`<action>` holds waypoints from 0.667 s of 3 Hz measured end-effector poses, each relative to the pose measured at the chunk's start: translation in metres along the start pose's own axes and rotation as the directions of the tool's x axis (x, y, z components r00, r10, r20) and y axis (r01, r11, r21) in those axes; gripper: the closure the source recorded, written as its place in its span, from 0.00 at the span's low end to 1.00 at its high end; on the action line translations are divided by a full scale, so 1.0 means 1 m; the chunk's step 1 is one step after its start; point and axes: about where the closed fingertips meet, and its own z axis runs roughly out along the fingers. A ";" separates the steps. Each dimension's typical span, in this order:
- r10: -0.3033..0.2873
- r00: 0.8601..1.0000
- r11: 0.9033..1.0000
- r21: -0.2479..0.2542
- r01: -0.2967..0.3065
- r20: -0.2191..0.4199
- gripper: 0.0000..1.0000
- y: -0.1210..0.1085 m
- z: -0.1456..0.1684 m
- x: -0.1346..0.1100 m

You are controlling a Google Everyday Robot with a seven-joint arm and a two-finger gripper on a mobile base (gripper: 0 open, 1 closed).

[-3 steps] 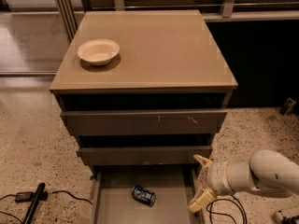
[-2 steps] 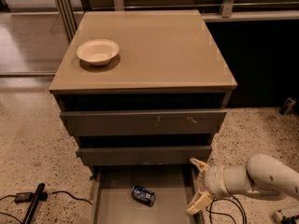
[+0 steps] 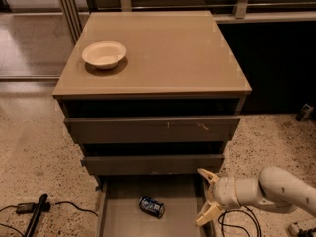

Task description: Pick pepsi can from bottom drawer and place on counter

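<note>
The pepsi can (image 3: 151, 206), dark blue with silver ends, lies on its side on the grey floor of the open bottom drawer (image 3: 123, 221). My gripper (image 3: 206, 197) is open, its two cream fingers spread wide, at the drawer's right wall, to the right of the can and apart from it. Nothing is held. The tan counter (image 3: 163, 53) tops the cabinet above.
A white bowl (image 3: 104, 54) sits on the counter's left side. Two grey-fronted drawers (image 3: 150, 128) stand partly out above the bottom drawer. A black tool and cable (image 3: 34, 215) lie on the floor at the left. Cables (image 3: 232, 223) lie under my arm.
My gripper and arm have moved a little to the left, closer to the drawer's right wall. The can has not moved.
</note>
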 end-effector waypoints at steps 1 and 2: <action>0.015 1.000 0.999 0.028 -0.014 -0.023 0.00 0.002 0.013 0.004; 0.072 0.995 0.995 0.079 -0.067 -0.062 0.00 0.010 0.050 0.022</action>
